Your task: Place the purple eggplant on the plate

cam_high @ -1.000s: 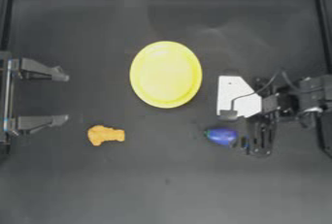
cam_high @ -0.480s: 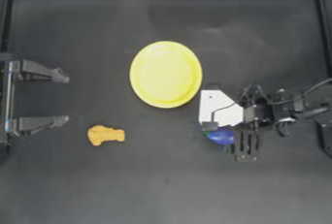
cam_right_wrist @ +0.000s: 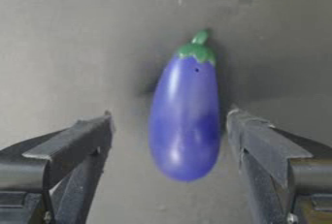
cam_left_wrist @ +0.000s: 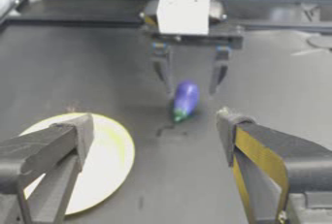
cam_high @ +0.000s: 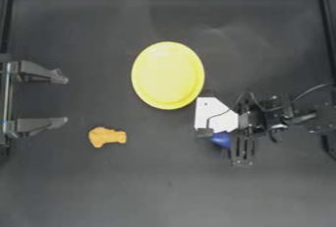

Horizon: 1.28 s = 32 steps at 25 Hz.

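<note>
Fingers of the right gripper (cam_right_wrist: 169, 136) stand spread, one on each flank of the purple eggplant (cam_right_wrist: 186, 121), with a clear gap on both sides; nothing is gripped yet. The spread appears set to take the fruit across its narrow width, which is the natural hold for a smooth, teardrop body of this kind.

Position: the purple eggplant (cam_high: 221, 139) lies on the dark bench (cam_high: 85, 186), directly between the right fingers and partly hidden under the gripper in the top view. The left wrist view shows the same arrangement from across the bench, the eggplant (cam_left_wrist: 185, 100) sitting just below the two hanging fingers. It is off the plate (cam_high: 168, 75), which lies near, beyond the gripper's white housing.

Orientation: the long axis runs parallel to the fingers, along the line of the gripper's reach. The green stem end points away from the wrist, outward past the fingertips; the rounded, fat end lies nearest the wrist. The widest part sits level with the finger pads, so a closing grip should land on the belly.

Left gripper (cam_high: 46, 98) is parked at its own side of the bench, fingers apart and holding nothing. An orange food piece (cam_high: 106, 136) lies well clear of both grippers.

Assessment: grasp stage, closing not yet done. Risk: the glossy skin may slip forward when squeezed.
</note>
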{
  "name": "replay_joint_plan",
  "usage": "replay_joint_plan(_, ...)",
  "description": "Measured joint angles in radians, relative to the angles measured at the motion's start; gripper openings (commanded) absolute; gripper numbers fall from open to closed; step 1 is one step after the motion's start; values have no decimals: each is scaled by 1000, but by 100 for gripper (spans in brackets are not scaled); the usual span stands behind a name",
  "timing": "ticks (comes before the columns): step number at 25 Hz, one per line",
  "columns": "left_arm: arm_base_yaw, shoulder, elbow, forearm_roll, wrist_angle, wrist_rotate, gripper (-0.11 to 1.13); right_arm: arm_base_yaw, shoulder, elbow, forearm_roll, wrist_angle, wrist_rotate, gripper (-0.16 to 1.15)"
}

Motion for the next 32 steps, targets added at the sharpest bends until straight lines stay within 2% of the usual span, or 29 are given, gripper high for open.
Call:
replay_joint_plan(3, 0, 0, 0, 0, 0, 0, 103, 0, 17, -2, 2, -2, 0, 95)
replay_joint_plan(5, 0, 0, 0, 0, 0, 0, 103, 2, 25, -5, 2, 2, 0, 87)
replay_joint_plan(10, 0, 0, 0, 0, 0, 0, 103, 6, 31, -15, -2, 23, 2, 36)
replay_joint_plan(12, 0, 0, 0, 0, 0, 0, 103, 8, 31, -17, -3, 32, 2, 27)
replay_joint_plan(20, 0, 0, 2, -2, 0, 0, 103, 8, -11, -28, -18, 44, -3, 28)
replay_joint_plan(26, 0, 0, 0, -2, 9, 0, 103, -29, -110, -87, -126, 48, -25, 28)
replay_joint_plan(30, 0, 0, 2, -2, 12, 0, 103, -74, -118, -133, -222, 51, -52, 27)
replay_joint_plan(32, 0, 0, 2, -2, 12, 0, 103, -101, -109, -158, -244, 52, -81, 27)
